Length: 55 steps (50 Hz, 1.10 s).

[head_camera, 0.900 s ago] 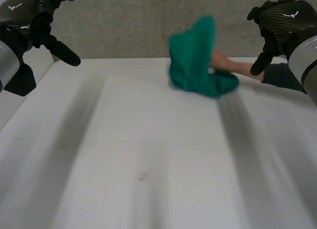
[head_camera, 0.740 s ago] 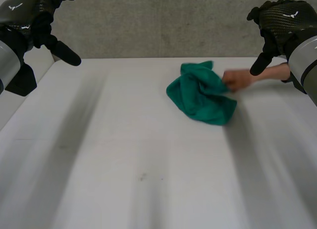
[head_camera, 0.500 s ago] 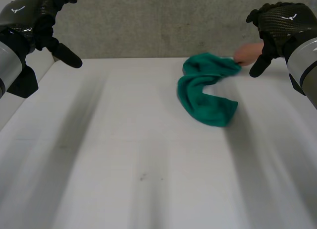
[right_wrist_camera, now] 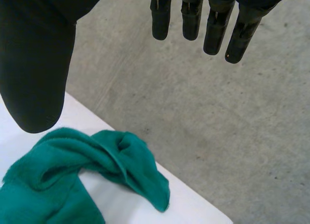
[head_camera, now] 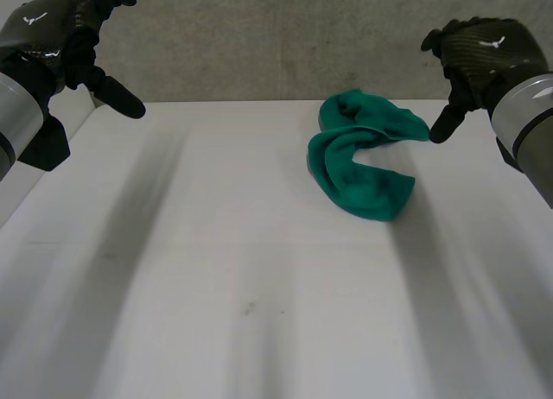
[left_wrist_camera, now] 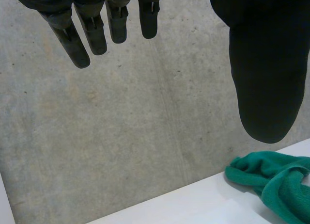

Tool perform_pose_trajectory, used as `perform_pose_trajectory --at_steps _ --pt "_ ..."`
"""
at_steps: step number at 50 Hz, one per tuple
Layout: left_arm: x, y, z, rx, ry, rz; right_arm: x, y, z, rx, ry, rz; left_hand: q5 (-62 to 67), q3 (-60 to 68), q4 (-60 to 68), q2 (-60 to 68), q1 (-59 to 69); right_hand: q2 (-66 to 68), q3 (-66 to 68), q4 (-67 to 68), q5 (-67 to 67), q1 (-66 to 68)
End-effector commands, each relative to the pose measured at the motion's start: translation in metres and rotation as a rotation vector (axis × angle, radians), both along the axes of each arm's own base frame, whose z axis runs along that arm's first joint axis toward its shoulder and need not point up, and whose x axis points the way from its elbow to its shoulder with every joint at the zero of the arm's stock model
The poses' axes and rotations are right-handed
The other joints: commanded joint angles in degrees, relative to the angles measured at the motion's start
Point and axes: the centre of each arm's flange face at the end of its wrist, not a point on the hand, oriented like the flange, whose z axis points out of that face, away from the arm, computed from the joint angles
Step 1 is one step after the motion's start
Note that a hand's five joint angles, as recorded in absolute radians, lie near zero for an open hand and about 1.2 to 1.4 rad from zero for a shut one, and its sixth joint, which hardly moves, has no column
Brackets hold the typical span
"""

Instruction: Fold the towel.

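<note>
A green towel (head_camera: 361,164) lies crumpled in a loose curl on the white table (head_camera: 216,269), toward the far right. The towel (right_wrist_camera: 72,180) lies below my right hand's thumb in the right wrist view, and the towel (left_wrist_camera: 271,178) lies below my left hand's thumb in the left wrist view. My left hand (head_camera: 60,36) hangs raised over the far left corner, fingers straight and apart, holding nothing. My right hand (head_camera: 471,58) hovers raised just right of the towel, fingers straight, also empty.
A grey concrete floor shows beyond the table's far edge. A white surface (head_camera: 17,179) borders the table on the left.
A person's hand that was shaking and dropping the towel has withdrawn to the right. The towel now lies still. Both my hands shifted only slightly.
</note>
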Motion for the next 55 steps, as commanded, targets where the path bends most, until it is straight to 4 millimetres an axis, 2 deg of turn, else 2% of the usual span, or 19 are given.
perform_pose_trajectory --at_steps 1,9,15,16,19,28,32,35,39,42,44,45,47,48,49,50,51,53,55 --pt "0.0 0.0 -0.002 0.003 -0.002 -0.001 0.008 -0.017 -0.058 0.125 0.222 0.036 -2.51 -2.23 -1.7 -1.52 -1.17 -2.62 -2.06 -3.04 -2.78 -1.44" --pt "-0.001 0.0 -0.003 0.007 -0.002 -0.003 0.025 -0.034 -0.111 0.234 0.303 0.083 -2.51 -2.23 -1.7 -1.52 -1.17 -2.62 -2.06 -3.04 -2.78 -1.44" --pt "-0.002 -0.004 -0.01 0.027 -0.008 -0.003 0.037 -0.057 -0.142 0.285 0.148 0.099 -2.51 -2.23 -1.7 -1.52 -1.17 -2.62 -2.06 -3.04 -2.78 -1.44" --pt "-0.002 -0.005 -0.01 0.027 -0.008 -0.003 0.043 -0.066 -0.159 0.314 0.061 0.122 -2.51 -2.23 -1.7 -1.52 -1.17 -0.37 0.18 -0.8 -0.54 0.81" --pt "-0.003 -0.007 -0.015 0.043 -0.012 -0.004 0.045 -0.069 -0.164 0.322 0.04 0.129 -2.51 -2.23 -1.7 -1.52 -1.17 0.16 0.71 -0.27 -0.01 1.34" --pt "-0.005 -0.01 -0.022 0.064 -0.019 -0.007 0.059 -0.1 -0.216 0.359 -0.048 0.13 -2.34 -2.06 -1.53 -1.35 -1.01 19.29 19.85 18.87 19.13 20.47" --pt "-0.008 -0.01 -0.024 0.07 -0.021 -0.015 0.06 -0.105 -0.221 0.351 -0.047 0.127 -2.34 -2.06 -1.53 -1.35 -1.01 32.62 33.18 32.2 32.46 33.8" --pt "-0.008 -0.009 -0.024 0.068 -0.02 -0.016 0.063 -0.111 -0.212 0.318 -0.061 0.131 -2.34 -2.06 -1.53 -1.35 -1.01 67.24 67.79 66.81 67.07 68.42" --pt "-0.008 -0.009 -0.024 0.068 -0.02 -0.016 0.063 -0.112 -0.205 0.303 -0.065 0.133 -2.34 -2.06 -1.53 -1.35 -1.01 67.38 67.94 66.96 67.22 68.56" --pt "-0.008 -0.009 -0.023 0.067 -0.02 -0.016 0.065 -0.11 -0.183 0.272 -0.075 0.145 -2.34 -2.06 -1.53 -1.35 -1.01 67.38 67.94 66.96 67.22 68.56" --pt "-0.009 -0.01 -0.023 0.063 -0.019 -0.018 0.067 -0.101 -0.128 0.187 -0.093 0.17 -2.34 -2.06 -1.53 -1.35 -1.01 67.38 67.94 66.96 67.22 68.56" --pt "-0.01 -0.011 -0.023 0.054 -0.016 -0.019 0.067 -0.101 -0.128 0.186 -0.093 0.17 -2.34 -2.06 -1.53 -1.35 -1.01 67.38 67.94 66.96 67.22 68.56" --pt "-0.009 -0.013 -0.024 0.049 -0.015 -0.018 0.062 -0.081 -0.053 0.065 -0.132 0.205 -2.34 -2.06 -1.53 -1.35 -1.01 67.38 67.94 66.96 67.22 68.56" --pt "-0.011 -0.017 -0.027 0.041 -0.014 -0.019 0.062 -0.081 -0.052 0.064 -0.132 0.205 -2.51 -2.22 -1.7 -1.52 -1.17 67.38 67.94 66.96 67.22 68.56" --pt "-0.011 -0.017 -0.027 0.041 -0.014 -0.019 0.059 -0.068 -0.019 0.007 -0.14 0.238 -2.51 -2.23 -1.7 -1.52 -1.17 67.38 67.94 66.96 67.22 68.56" --pt "-0.016 -0.032 -0.042 0.046 -0.015 -0.019 0.056 -0.054 0.009 -0.044 -0.145 0.277 -2.51 -2.23 -1.7 -1.52 -1.17 67.38 67.94 66.96 67.22 68.56" --pt "-0.016 -0.032 -0.042 0.046 -0.015 -0.019 0.056 -0.054 0.009 -0.045 -0.146 0.277 -2.51 -2.23 -1.7 -1.52 -1.17 67.38 67.94 66.96 67.22 68.56" --pt "-0.021 -0.043 -0.058 0.057 -0.02 -0.03 0.051 -0.021 0.062 -0.154 -0.158 0.359 -2.51 -2.23 -1.7 -1.52 -1.17 67.38 67.94 66.96 67.22 68.56" --pt "-0.028 -0.056 -0.08 0.079 -0.027 -0.038 0.05 -0.009 0.077 -0.19 -0.164 0.383 -2.34 -2.06 -1.53 -1.35 -1.01 67.38 67.94 66.96 67.22 68.56"
